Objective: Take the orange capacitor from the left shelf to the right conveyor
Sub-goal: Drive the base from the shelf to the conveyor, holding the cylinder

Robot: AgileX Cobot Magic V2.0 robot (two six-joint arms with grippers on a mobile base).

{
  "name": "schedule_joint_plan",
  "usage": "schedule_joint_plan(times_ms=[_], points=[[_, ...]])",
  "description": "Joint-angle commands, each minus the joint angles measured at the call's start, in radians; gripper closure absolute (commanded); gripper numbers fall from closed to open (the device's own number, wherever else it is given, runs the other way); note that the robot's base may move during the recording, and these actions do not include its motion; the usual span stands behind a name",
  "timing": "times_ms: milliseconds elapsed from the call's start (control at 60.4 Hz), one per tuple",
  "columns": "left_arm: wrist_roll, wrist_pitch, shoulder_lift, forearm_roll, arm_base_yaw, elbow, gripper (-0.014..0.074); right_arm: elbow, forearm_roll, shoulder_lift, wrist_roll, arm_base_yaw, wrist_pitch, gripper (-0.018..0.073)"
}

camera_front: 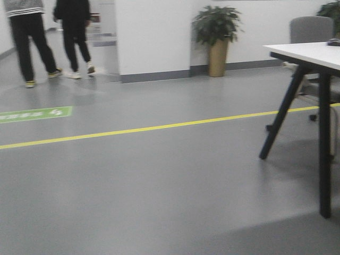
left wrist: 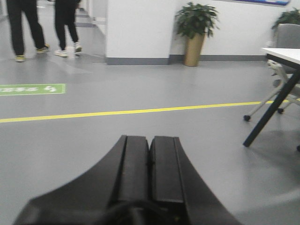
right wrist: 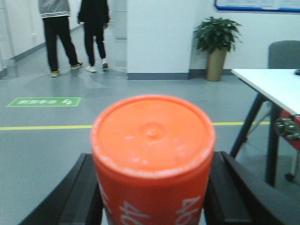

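The orange capacitor (right wrist: 153, 154), a cylinder with a flat top and white print on its side, fills the lower middle of the right wrist view. My right gripper (right wrist: 153, 197) is shut on it, one black finger pressed against each side. In the left wrist view my left gripper (left wrist: 150, 140) is shut with nothing in it, its two fingers touching above the grey floor. The left shelf is out of view in all three views, and only an edge of the right conveyor shows, at the right edge of the right wrist view.
A white table (camera_front: 308, 53) on black legs stands at the right with a grey chair (camera_front: 311, 29) behind it. A yellow floor line (camera_front: 149, 128) crosses the grey floor. Two people (camera_front: 50, 37) walk at the far left. A potted plant (camera_front: 217, 37) stands by the wall.
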Motion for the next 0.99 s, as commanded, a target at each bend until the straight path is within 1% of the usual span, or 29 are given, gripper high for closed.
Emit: schedule_joint_plan(times_ms=[0,977], points=[[-0.001,-0.089,-0.019,0.000,0.002,-0.005,0.0701,-0.027,-0.011,0.013,-0.003,-0.006,-0.090,0.0361],[-0.001,-0.089,-0.019,0.000,0.002,-0.005,0.0701,-0.027,-0.011,0.013,-0.003,-0.006,-0.090,0.0361]])
